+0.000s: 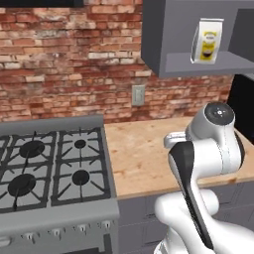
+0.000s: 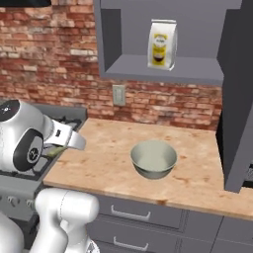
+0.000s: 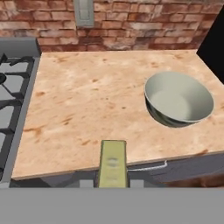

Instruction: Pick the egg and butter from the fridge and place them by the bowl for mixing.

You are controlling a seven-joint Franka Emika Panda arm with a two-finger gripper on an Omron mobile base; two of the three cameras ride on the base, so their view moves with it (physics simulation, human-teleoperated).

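Butter, a short pale-yellow stick, sits clamped in my pincer above the front edge of the tan wooden counter, the shallow round pale greenish bowl resting off to one side.

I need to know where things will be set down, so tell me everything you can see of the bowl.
The bowl is small, round and shallow, pale whitish with a greenish tint, and darker on its outer underside. It stands upright and empty on the light wooden counter, toward the right end, near a dark upright surface. In the hand view it lies upper right. Nothing but the counter touches it.
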